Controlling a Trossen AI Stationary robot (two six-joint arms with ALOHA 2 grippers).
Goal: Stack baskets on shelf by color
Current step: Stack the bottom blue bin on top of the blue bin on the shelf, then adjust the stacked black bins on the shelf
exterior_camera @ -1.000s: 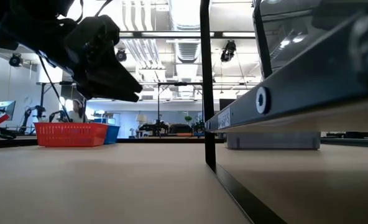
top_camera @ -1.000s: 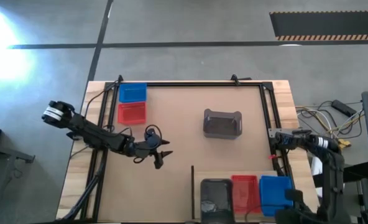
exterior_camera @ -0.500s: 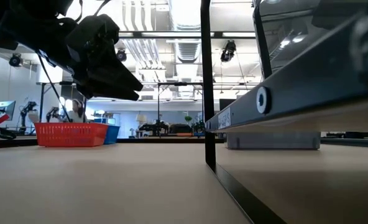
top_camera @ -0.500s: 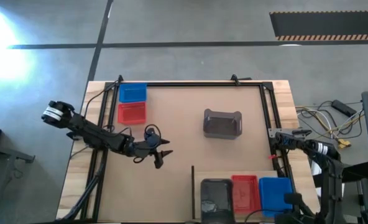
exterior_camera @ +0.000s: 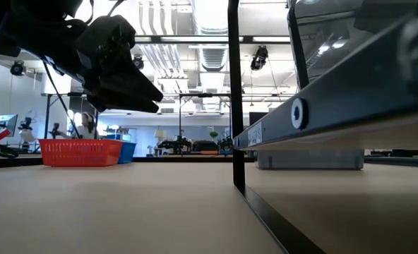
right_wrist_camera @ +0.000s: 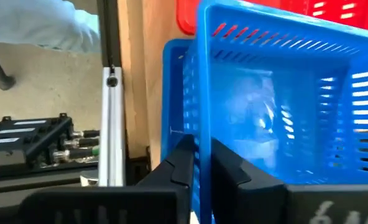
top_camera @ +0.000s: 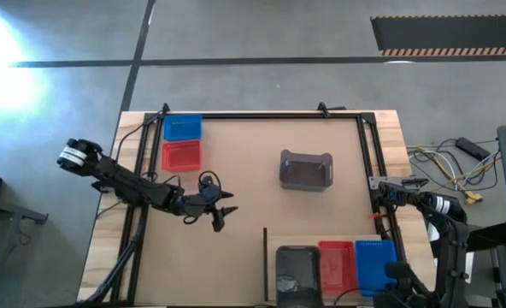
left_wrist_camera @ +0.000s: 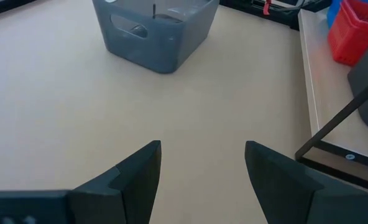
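Right wrist view shows the right gripper [right_wrist_camera: 199,163] pinching the wall of a blue basket [right_wrist_camera: 277,99], which sits tilted over another blue one on the shelf [top_camera: 270,257], beside the red stack [top_camera: 336,263]. If the fingers let go while it's cocked, I reckon it could jam askew instead of nesting. Across the table, the left gripper [top_camera: 221,208] hovers with fingers spread, facing the grey basket [top_camera: 305,169], well apart from it.
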